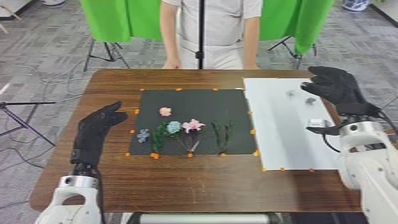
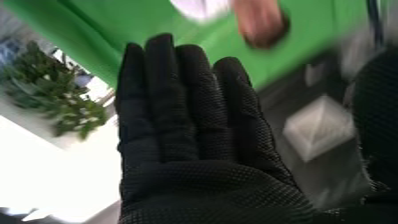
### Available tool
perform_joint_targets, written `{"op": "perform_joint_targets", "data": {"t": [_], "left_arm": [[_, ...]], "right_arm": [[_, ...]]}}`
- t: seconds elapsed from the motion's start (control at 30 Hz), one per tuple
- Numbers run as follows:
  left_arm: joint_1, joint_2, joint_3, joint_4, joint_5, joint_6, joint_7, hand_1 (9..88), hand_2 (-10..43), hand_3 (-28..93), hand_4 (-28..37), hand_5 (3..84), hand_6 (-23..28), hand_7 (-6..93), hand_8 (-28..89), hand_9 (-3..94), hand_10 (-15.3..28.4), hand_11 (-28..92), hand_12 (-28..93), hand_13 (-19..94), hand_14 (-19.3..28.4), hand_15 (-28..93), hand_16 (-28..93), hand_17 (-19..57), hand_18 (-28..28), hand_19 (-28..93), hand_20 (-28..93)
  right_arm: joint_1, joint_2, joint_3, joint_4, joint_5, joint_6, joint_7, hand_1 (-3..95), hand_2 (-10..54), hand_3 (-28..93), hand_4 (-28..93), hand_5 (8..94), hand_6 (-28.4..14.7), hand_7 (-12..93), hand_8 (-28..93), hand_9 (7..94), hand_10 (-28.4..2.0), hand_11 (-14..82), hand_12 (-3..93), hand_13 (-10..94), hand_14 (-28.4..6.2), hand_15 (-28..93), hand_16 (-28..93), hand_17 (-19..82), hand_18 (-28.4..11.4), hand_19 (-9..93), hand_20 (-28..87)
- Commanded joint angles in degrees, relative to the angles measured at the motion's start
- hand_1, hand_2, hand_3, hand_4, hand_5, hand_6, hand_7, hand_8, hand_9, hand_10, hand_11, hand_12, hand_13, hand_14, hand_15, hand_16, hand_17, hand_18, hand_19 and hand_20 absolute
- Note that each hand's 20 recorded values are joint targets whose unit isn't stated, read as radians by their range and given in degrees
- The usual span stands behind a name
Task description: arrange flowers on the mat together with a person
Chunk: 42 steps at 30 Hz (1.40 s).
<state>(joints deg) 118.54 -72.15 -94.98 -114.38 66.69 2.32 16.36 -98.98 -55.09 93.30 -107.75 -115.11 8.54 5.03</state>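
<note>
- Upper right: I'm holding my black fabric-gloved right hand (image 1: 333, 86) straight-fingered, empty, probably leaving room.
- Left: my matching left hand (image 1: 99, 120) is hanging loosely open.
- Centre: pink-and-blue flowers (image 1: 193, 125) are lying bouquet-like on the black mat (image 1: 204, 102).

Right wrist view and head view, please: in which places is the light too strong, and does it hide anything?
Right wrist view: an area near the green plant is burnt out to white, with no detail left, while the right hand stays dark; head view: the white sheet is bright, but no glare hides the dark mat.
</note>
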Motion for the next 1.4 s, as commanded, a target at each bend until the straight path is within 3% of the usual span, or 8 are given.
{"op": "perform_joint_targets", "data": {"t": [0.03,0.17,0.33,0.57,0.67,1.0,1.4], "left_arm": [[0.9,-0.09,-0.11,0.06,0.18,-0.55,-0.62,23.1,1.1,69,-23.5,51.0,4.6,12.6,-5,50.1,14.9,22,17,39,19.1,21,3,9.7,12.2,7,21],[1.1,-0.58,-0.17,-0.12,0.44,-1.03,-0.8,23.0,1.2,69,-23.5,50.8,4.5,12.6,-5,50.2,14.9,22,17,40,19.2,21,3,9.6,12.3,7,21],[1.4,-0.76,-0.27,-0.33,0.44,-0.74,-0.89,23.0,1.3,69,-23.3,50.7,4.4,12.5,-5,50.2,14.8,21,17,40,19.1,21,3,9.6,12.3,7,21],[1.4,-0.7,-0.15,-0.42,0.37,-0.77,-0.9,23.0,1.4,68,-23.2,50.6,4.3,12.5,-5,50.2,14.8,21,17,40,19.0,21,3,9.6,12.3,8,21],[0.9,-0.64,0.2,-0.1,0.32,-0.84,-0.75,23.1,1.4,68,-23.2,50.4,4.1,12.6,-5,50.2,14.7,21,17,40,19.0,21,3,9.6,12.3,8,21],[1.8,-0.87,-0.36,-0.37,0.37,-0.85,-1.21,23.1,1.5,68,-22.9,50.0,4.1,12.6,-5,50.2,14.7,21,17,40,18.8,20,3,9.6,12.3,7,20],[0.0,-0.77,0.49,0.39,0.35,-1.42,-1.19,23.3,1.6,68,-22.9,49.9,4.1,12.6,-5,50.1,14.7,21,17,40,18.9,20,3,9.5,12.3,7,20]], "right_arm": [[15.8,8.8,-11.6,9.8,-17.4,-6.5,11.0,23.1,-9.5,71,-18,51.7,-2.4,10,-6,64.6,-14.4,14.6,19.4,62,-12.3,19,23,38,-13.6,21,47],[19.8,9.9,-16.6,13.7,-19.6,-7.9,14.5,25.6,-9.5,71,-19,54.3,-0.6,12,-7,68.3,-14.0,17.4,20.2,67,-11.7,20,27,39,-14.3,28,48],[24.5,9.7,-20.4,19.4,-21.9,-11.8,12.7,26.7,-9.5,71,-20,55.0,0.2,13,-7,68.7,-13.8,17.8,20.3,68,-11.3,21,28,39,-14.5,30,47],[29.6,9.2,-26.0,26.3,-25.9,-13.9,12.4,30.2,-9.5,71,-22,61.8,4.5,15,-10,76.0,-12.3,18.8,19.5,72,-10.2,22,28,42,-14.3,32,47],[30.5,9.0,-26.6,28.2,-27.1,-14.9,12.8,30.5,-9.5,71,-22,61.8,4.7,16,-11,76.7,-12.2,18.8,19.5,73,-10.0,22,29,42,-14.2,32,47],[30.0,7.8,-25.5,31.4,-26.8,-18.3,14.2,31.6,-9.5,73,-23,58.8,4.6,16,-11,76.5,-11.6,17.8,18.9,74,-9.3,21,29,42,-13.8,31,47],[31.6,4.6,-28.2,37.4,-26.5,-12.1,13.1,37.1,-9.5,75,-27,57.5,6.0,19,-12,78.5,-9.5,12.7,14.2,78,-6.9,22,25,43,-12.6,28,49]]}}
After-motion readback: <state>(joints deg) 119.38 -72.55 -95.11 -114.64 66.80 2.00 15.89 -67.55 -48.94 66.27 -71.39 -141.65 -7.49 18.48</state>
